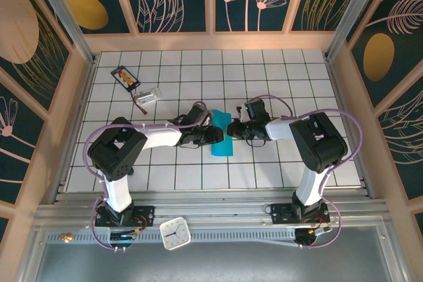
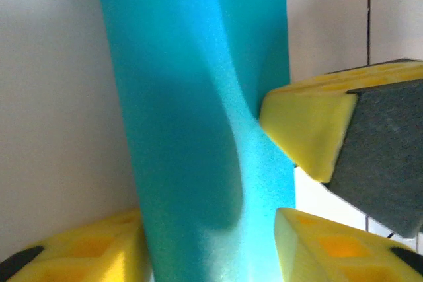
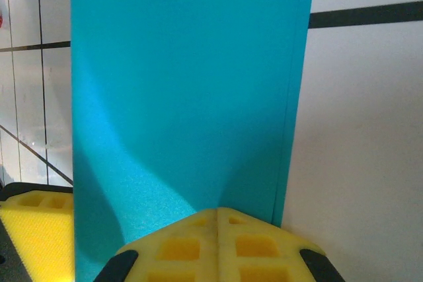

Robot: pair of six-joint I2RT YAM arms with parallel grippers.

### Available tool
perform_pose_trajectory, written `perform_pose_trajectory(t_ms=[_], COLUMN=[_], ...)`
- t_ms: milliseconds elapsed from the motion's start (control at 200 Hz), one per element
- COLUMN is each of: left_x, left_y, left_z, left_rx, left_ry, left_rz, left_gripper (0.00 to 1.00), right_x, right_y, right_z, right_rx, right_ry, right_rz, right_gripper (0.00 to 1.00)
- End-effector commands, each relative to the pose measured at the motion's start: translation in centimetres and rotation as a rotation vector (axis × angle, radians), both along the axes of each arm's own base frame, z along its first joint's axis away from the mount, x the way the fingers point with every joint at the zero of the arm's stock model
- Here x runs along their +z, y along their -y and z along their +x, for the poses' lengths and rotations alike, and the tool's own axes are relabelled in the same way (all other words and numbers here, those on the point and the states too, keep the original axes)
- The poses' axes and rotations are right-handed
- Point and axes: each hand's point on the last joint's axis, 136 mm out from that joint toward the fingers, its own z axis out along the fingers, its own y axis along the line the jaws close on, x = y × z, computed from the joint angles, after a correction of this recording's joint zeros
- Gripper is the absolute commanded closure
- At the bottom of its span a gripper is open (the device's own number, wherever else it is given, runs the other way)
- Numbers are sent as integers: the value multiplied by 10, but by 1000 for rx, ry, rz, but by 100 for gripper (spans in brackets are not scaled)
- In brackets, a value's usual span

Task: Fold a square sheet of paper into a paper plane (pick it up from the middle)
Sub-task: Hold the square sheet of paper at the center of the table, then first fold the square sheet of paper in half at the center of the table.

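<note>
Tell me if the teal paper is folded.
Folded: the paper is a narrow strip, edge doubled in the right wrist view.

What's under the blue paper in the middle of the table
White tiled table shows around the paper; the tiles directly beneath it are covered. The right fingers pinch its edge, and whether it touches the table cannot be told.
</note>
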Motion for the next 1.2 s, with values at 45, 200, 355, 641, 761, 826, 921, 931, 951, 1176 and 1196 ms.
perform_pose_trajectory(t_ms=[45, 200, 355, 641, 761, 826, 921, 931, 951, 1176, 1196], left_x=[15, 53, 81, 32, 1, -9, -24, -25, -28, 1, 8], left_y=[-13, -8, 17, 17, 0, -9, -18, -19, -21, -15, -11], left_z=[2, 13, 12, 30, 31, 29, 22, 22, 20, 30, 32], left_rx=[26, 52, 11, -1, 23, 33, 44, 46, 49, 60, 57], left_ry=[21, 102, 100, 85, 55, 46, 18, 14, 8, 49, 60], left_rz=[73, 18, -146, -15, 50, 70, 82, 83, 87, 8, -10], left_gripper=[41, 41, 67, 92, 95, 95, 96, 96, 96, 91, 89], right_x=[-46, -49, -49, -50, -52, -52, -54, -55, -55, -56, -57], right_y=[28, 28, 30, 30, 30, 31, 32, 32, 32, 32, 32], right_z=[-22, -24, -24, -24, -25, -25, -27, -26, -27, -27, -27], right_rx=[-48, -49, -54, -53, -54, -54, -55, -56, -57, -50, -50], right_ry=[-118, -122, -120, -121, -125, -124, -129, -131, -132, -138, -141], right_rz=[-142, -142, -146, -143, -148, -153, -157, -157, -157, -164, -165], right_gripper=[97, 98, 98, 98, 98, 99, 99, 99, 99, 100, 100])
